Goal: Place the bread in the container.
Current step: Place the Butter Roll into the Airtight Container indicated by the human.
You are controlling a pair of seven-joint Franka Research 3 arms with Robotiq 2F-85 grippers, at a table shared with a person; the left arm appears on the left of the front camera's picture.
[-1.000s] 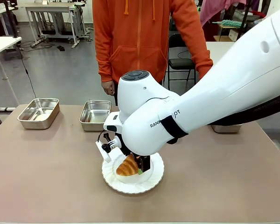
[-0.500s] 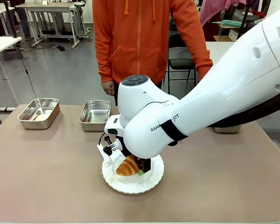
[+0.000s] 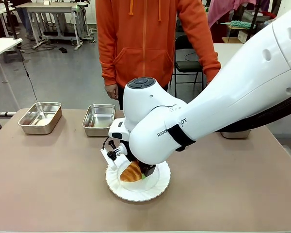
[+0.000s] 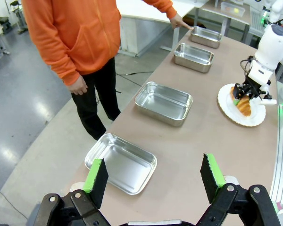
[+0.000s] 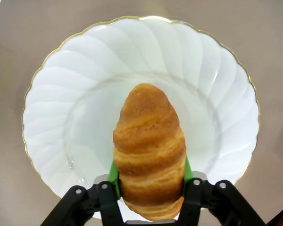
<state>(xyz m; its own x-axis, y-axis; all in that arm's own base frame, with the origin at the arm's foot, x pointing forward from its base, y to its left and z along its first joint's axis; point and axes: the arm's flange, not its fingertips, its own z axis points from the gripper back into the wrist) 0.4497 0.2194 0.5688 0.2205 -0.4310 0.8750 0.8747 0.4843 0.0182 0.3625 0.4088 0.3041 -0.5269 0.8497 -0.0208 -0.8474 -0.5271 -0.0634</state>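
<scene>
The golden-brown, ridged, crescent-shaped croissant [image 5: 150, 148] lies on the round white scallop-edged plate with a thin gold rim [image 5: 61, 75]. The plate stands on the brown table [image 3: 48, 179], at the near side and close to the middle.

The right gripper [image 5: 150, 181], black with green pads, is clamped on the croissant. In the right wrist view one green pad [image 5: 114, 175] presses against each flank of the pastry at its near end. The far tip of the croissant points toward the plate's centre. In the front view the croissant [image 3: 131, 172] shows beneath the white right arm [image 3: 208, 107], which reaches in from the right and crosses the middle of the table.

Beyond the plate, a small shallow rectangular stainless-steel tray [image 3: 99, 119] stands near the far edge. A second tray of the same kind [image 3: 40, 117] stands well to its left. The left wrist view shows four such trays in a row along the person's side of the table.

The left gripper [image 4: 153, 176] hovers above the table with its jaws wide apart and nothing between them. The closest steel tray [image 4: 120, 163] lies just beyond its fingertips.

A person in an orange hooded sweatshirt [image 3: 150, 39] stands at the far side.
</scene>
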